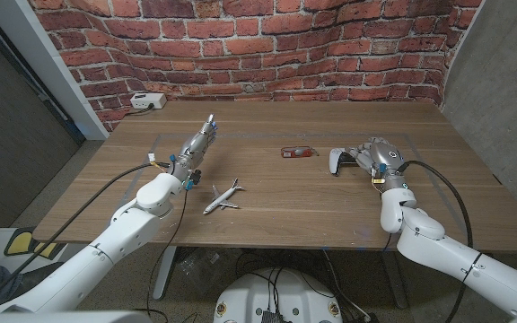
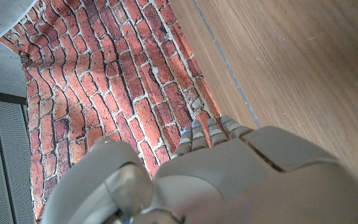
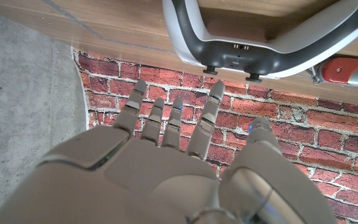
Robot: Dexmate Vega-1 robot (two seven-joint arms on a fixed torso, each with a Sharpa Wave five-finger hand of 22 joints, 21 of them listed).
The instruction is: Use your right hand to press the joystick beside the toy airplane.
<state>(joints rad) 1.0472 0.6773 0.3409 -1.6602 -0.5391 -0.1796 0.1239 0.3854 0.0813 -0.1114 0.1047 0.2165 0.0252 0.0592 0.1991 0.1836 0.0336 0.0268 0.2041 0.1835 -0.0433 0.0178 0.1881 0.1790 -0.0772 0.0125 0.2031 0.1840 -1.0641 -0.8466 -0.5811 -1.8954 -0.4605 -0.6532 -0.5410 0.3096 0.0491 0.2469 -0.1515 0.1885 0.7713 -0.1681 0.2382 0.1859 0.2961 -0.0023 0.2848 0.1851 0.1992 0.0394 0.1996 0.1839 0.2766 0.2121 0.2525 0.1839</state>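
Note:
A white and black game controller (image 1: 337, 161) lies on the wooden table (image 1: 330, 206), right of centre. My right hand (image 1: 380, 158) is just to its right, holding nothing. In the right wrist view the hand (image 3: 179, 162) has its fingers (image 3: 211, 109) spread, their tips close behind the controller (image 3: 266, 37); I cannot tell whether they touch it. The small white toy airplane (image 1: 223, 196) lies nearer the front, left of the controller and apart from it. My left hand (image 1: 197, 145) reaches out over the left part of the table with straight fingers and holds nothing.
A small red object (image 1: 298, 152) lies just left of the controller, also seen as the red object (image 3: 353, 71) in the right wrist view. A white box (image 1: 146, 100) with a cable sits at the back left corner. A brick wall (image 1: 267, 45) stands behind the table.

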